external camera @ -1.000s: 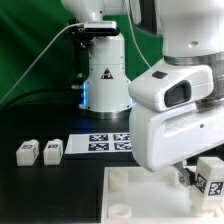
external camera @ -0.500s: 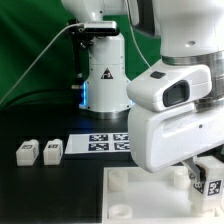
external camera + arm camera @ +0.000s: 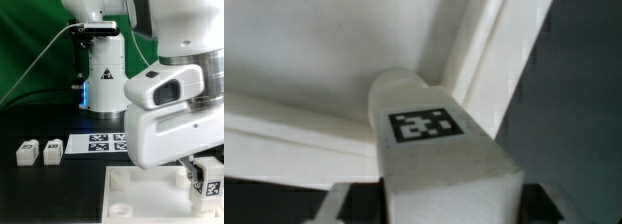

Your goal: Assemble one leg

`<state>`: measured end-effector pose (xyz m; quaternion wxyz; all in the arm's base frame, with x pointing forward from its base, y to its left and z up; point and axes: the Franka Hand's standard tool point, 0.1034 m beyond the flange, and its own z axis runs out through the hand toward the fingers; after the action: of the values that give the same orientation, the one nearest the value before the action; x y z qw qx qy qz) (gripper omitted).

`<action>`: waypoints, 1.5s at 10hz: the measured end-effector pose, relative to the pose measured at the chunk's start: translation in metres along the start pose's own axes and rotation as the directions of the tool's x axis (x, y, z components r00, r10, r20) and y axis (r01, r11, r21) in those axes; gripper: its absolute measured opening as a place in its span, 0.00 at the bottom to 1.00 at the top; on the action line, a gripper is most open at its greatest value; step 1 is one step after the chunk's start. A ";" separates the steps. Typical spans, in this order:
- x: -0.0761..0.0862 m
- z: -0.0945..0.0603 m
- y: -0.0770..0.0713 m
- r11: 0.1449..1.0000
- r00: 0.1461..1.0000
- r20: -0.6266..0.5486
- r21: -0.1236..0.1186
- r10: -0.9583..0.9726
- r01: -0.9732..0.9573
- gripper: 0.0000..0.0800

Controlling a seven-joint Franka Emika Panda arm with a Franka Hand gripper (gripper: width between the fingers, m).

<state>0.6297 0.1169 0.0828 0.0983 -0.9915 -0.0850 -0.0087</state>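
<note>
My gripper (image 3: 203, 170) is shut on a leg (image 3: 209, 178), a small white block with a black-and-white tag, at the exterior view's lower right. It holds the leg over the right part of the large white tray-like piece (image 3: 140, 196). In the wrist view the leg (image 3: 434, 150) runs out from between my fingers (image 3: 345, 200) and its far end points into an inner corner of the tray-like piece (image 3: 331, 50). I cannot tell whether the end touches it. Two more legs (image 3: 27, 152) (image 3: 52, 150) lie on the black table at the exterior view's left.
The marker board (image 3: 100, 143) lies on the table behind the tray-like piece. The arm's white base (image 3: 105, 75) stands at the back. A round corner socket (image 3: 118, 209) shows on the tray-like piece's near left corner.
The arm's upper body has swung a little toward the exterior view's left. The held leg has stayed almost in place over the tray-like piece.
</note>
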 end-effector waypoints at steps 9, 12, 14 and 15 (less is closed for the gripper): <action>-0.001 -0.001 0.014 0.457 0.467 0.009 0.189 0.884 -0.869 0.40; -0.004 0.001 0.006 0.112 0.128 0.081 0.183 0.988 -0.977 0.40; -0.004 0.002 0.007 0.186 0.201 0.068 0.187 0.977 -0.965 0.48; -0.006 0.003 0.005 0.280 0.293 0.057 0.177 0.954 -0.944 0.70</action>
<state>0.6241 0.1119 0.0788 0.1740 -0.8340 0.5228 0.0294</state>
